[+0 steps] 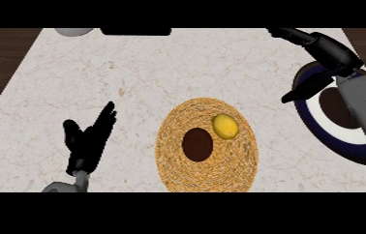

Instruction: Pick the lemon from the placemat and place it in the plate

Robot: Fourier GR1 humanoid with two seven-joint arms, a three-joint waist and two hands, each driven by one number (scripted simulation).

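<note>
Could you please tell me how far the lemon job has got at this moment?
Nothing looks done yet: the yellow lemon lies on the round woven straw placemat, beside its dark centre. Neither hand holds it; the right hand hangs open above the dark-rimmed white plate, and the left hand rests open at lower left. Grasping, carrying and placing all remain.

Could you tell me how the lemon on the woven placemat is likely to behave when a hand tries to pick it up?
The lemon looks rounded and smooth, so it may roll if nudged. The coarse weave of the placemat probably slows that. It seems small and rigid, likely easy to enclose.
</note>
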